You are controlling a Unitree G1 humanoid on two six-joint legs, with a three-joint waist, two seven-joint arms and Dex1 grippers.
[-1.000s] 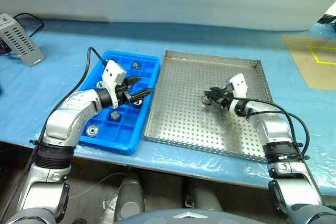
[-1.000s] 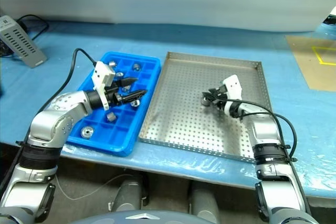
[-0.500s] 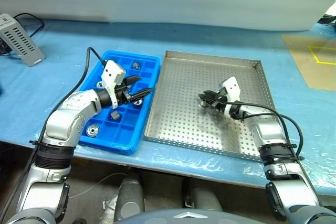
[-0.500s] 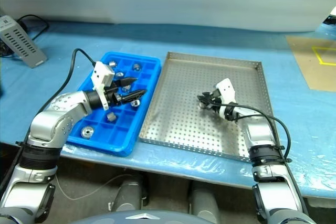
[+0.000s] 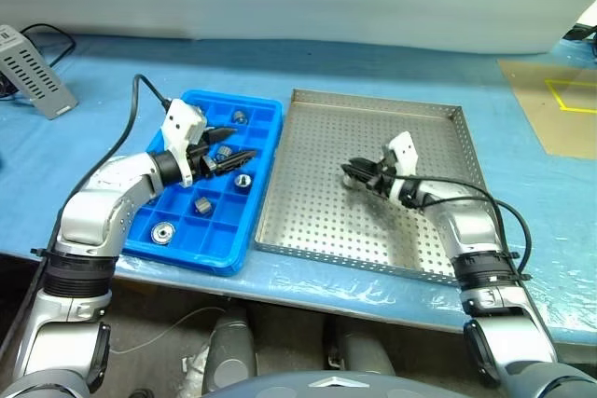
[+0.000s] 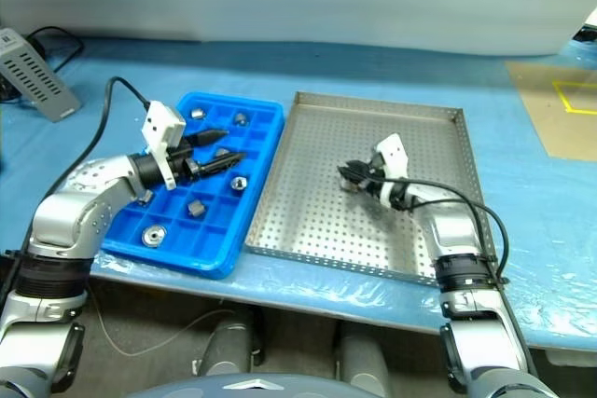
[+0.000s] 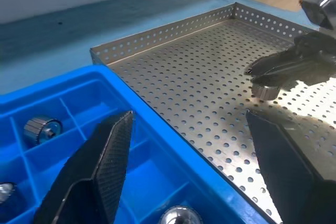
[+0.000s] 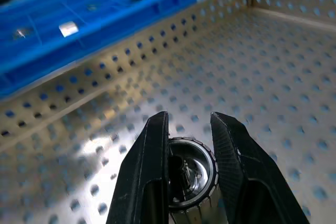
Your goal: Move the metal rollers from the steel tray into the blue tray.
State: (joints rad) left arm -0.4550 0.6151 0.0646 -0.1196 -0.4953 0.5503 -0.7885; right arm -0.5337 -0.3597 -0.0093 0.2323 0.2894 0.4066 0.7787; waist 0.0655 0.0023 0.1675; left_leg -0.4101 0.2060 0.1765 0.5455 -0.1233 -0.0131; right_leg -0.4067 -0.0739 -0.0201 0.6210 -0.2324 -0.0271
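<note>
Over the steel tray (image 5: 368, 184), about at its middle, the right gripper (image 8: 188, 145) pinches one roller (image 8: 190, 172) between its two black fingers (image 8: 149, 171), which press on the curved sides; the roller's bore faces back along the fingers toward the wrist, so its short axis runs roughly in line with the gripper. From the head views the gripper (image 5: 357, 172) points toward the blue tray (image 5: 182, 230), and the held roller looks clear of the perforated floor, though whether it quite clears it I cannot tell for sure. Around it the steel floor lies bare on all sides, with the low rim (image 5: 375, 100) well away at the far side and the nearer rim toward the blue tray between the roller and its goal (the two trays sit just beside each other, edge to edge). The left gripper (image 5: 231, 142) hangs above the blue tray's far half with its jaws spread and nothing between them. Several rollers already lie in the blue compartments: one near the far edge (image 5: 240, 118), one (image 5: 242, 181) by the wall next to the steel tray, one tilted (image 5: 201, 204) mid-tray, and one on end with its hole up (image 5: 165, 230) near the front corner. Many compartments around them are free.
</note>
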